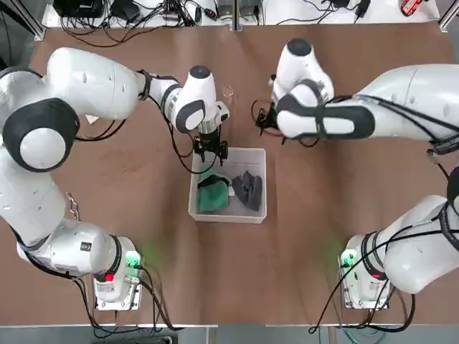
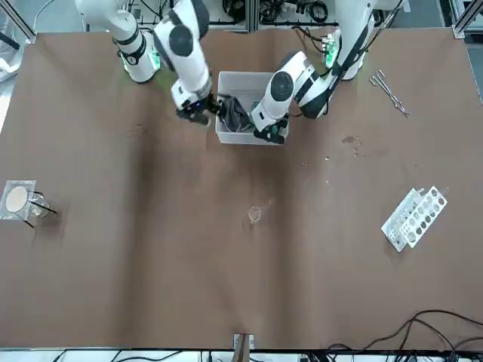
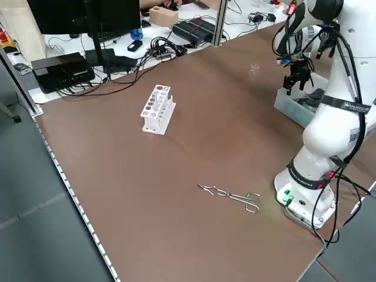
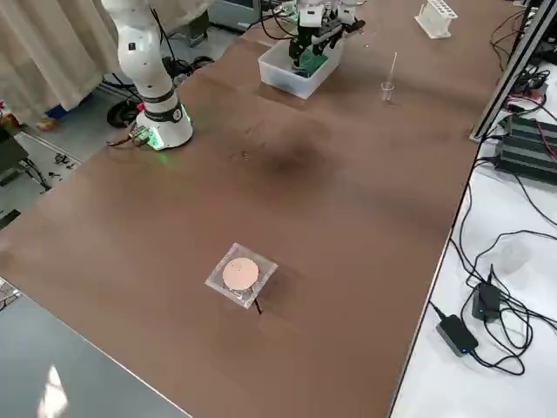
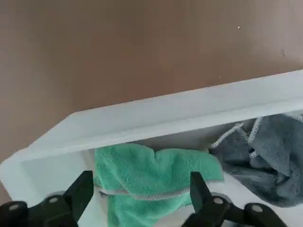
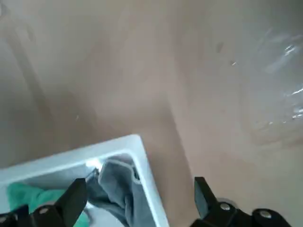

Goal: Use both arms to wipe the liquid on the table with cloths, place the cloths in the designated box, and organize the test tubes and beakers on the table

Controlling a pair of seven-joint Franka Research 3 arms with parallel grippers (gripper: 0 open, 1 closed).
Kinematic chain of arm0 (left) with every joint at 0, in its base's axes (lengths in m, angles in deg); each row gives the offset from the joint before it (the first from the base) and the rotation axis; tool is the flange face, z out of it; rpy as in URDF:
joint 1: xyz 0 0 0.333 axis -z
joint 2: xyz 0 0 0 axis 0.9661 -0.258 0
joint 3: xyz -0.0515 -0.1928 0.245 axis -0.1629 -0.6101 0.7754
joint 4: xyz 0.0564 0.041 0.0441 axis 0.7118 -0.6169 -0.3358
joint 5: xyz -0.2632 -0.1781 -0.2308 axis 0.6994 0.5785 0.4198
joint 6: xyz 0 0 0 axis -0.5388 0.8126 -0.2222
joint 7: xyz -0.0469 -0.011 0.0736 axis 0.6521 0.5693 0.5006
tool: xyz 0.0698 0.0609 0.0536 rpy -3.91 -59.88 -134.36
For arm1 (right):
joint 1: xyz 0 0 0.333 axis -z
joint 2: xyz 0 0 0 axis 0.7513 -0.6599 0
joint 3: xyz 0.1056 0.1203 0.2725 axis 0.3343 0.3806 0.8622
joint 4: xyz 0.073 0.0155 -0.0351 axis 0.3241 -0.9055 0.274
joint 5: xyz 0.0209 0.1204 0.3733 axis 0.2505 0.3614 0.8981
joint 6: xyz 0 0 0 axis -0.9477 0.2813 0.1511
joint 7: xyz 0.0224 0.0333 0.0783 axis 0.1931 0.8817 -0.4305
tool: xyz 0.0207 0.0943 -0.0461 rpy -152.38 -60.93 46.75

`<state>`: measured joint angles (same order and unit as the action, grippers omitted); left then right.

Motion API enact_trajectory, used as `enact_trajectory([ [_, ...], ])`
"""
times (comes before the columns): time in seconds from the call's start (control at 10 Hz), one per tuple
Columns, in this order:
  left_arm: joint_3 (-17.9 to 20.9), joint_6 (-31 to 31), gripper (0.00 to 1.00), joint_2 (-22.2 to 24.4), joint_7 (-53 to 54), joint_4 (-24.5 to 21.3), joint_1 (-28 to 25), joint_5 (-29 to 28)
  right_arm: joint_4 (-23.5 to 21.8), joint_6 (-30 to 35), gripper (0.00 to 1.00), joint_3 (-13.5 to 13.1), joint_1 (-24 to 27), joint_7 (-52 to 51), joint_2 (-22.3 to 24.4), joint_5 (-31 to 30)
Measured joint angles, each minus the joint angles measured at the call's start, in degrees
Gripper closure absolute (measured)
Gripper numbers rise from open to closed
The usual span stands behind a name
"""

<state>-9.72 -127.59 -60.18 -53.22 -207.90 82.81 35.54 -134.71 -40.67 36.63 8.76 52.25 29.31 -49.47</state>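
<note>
Already binned: green cloth [image 1: 213, 194] and grey cloth [image 1: 248, 189] are lying in the box [image 1: 228, 214]. Left gripper [image 1: 210, 149] and right gripper [image 2: 198, 113] are hanging released, empty. Beaker [image 2: 255, 216], tube rack [image 2: 414, 217] are awaiting tidying.

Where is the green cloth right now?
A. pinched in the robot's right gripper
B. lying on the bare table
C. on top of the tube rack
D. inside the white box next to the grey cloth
D: the green cloth lies inside the box beside the grey cloth, under the open left gripper.
</note>
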Motion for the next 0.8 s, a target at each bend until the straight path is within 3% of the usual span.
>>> enact_trajectory([
  [0.5,-0.04,0.03,0.05,0.00,0.04,0.06,0.36,0.00,-0.14,0.59,0.00,0.60,0.25,0.00,0.47,0.00],
  [0.8,-0.08,0.11,0.09,-1.56,-0.17,-0.17,1.97,0.00,-0.17,0.59,0.00,0.75,0.04,0.00,0.47,0.00],
])
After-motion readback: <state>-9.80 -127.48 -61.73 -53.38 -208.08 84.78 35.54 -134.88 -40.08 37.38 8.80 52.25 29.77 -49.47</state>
